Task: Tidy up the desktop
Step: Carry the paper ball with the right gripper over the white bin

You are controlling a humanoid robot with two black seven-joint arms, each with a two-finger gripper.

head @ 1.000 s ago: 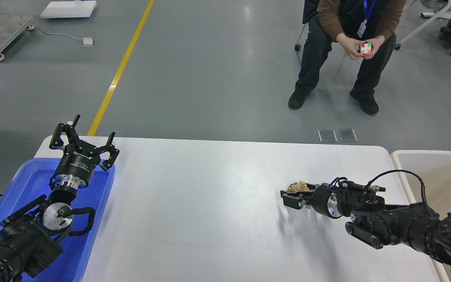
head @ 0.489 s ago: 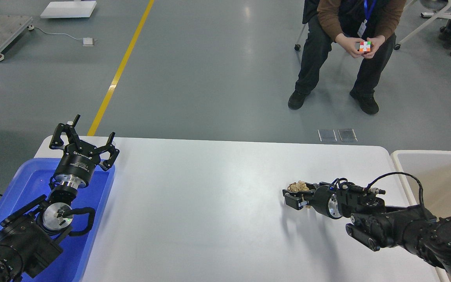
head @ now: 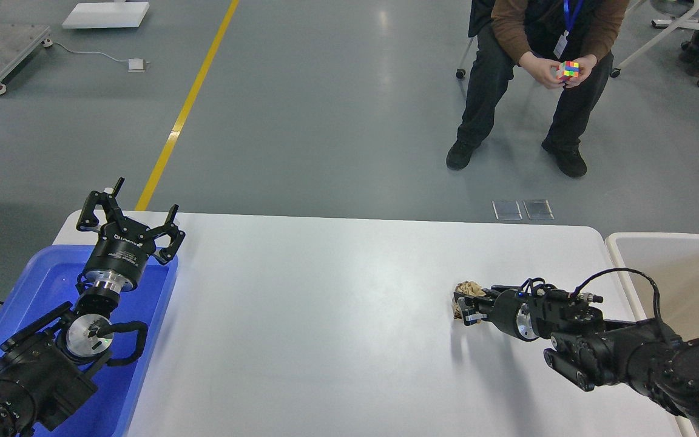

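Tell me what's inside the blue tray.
The left arm covers most of the blue tray, and the open left gripper hangs over its far edge. The visible floor shows only blue; anything beneath the arm is hidden.

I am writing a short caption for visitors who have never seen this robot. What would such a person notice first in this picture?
Probably the right gripper, low over the right part of the white desktop, closed around a small tan crumpled wad. Next comes the bright blue tray at the left edge, with the open left gripper held above its far corner. Beyond the table, a seated person is turning a colourful puzzle cube.
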